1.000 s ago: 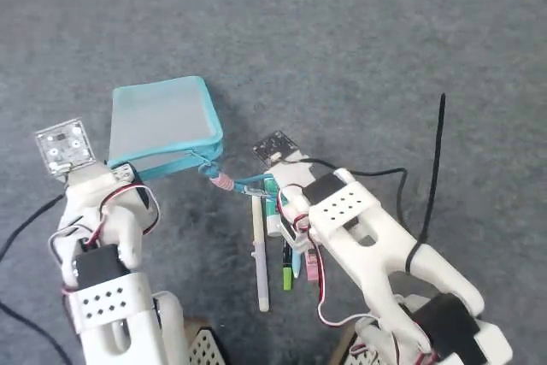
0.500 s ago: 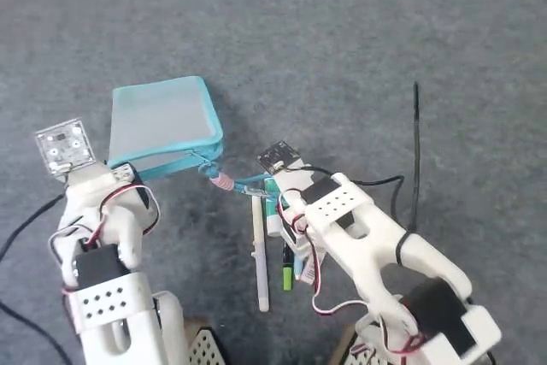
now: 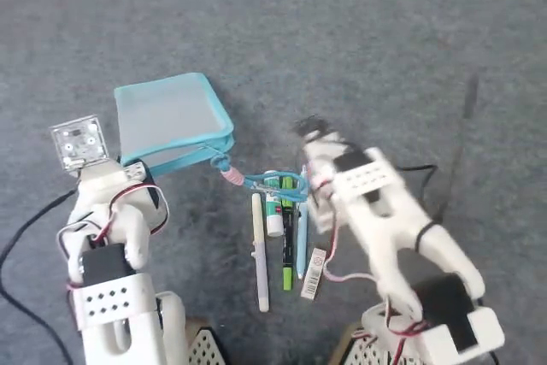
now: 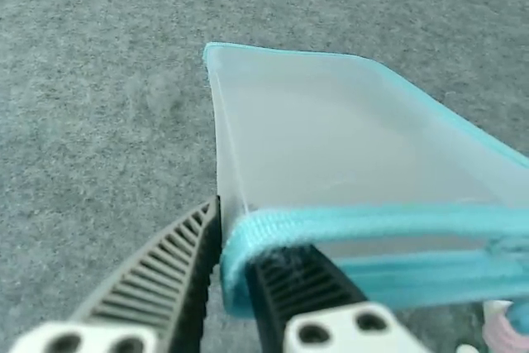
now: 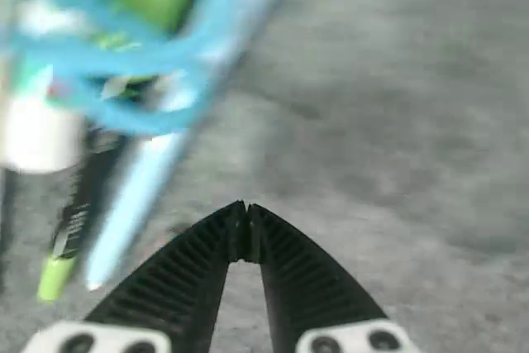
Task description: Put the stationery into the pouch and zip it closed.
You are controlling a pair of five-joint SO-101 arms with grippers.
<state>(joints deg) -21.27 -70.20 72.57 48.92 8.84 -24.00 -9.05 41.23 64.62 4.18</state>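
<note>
Step in hand: loading. The left gripper [image 4: 233, 241] clamps the pouch [image 3: 167, 113] at its rim. The stationery [image 3: 286, 228] lies at the pouch's 4 o'clock (none visibly inside). The right gripper [image 5: 245, 208] is closed and empty; it must next open over one item.

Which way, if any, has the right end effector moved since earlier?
Yes: the right end effector swung off the pens, to their right in the high view.

Bare carpet [image 3: 385, 57] beyond the pouch [image 3: 167, 117]; pens [image 3: 288, 237] and blue cord [image 3: 273, 182] just beside it.
</note>
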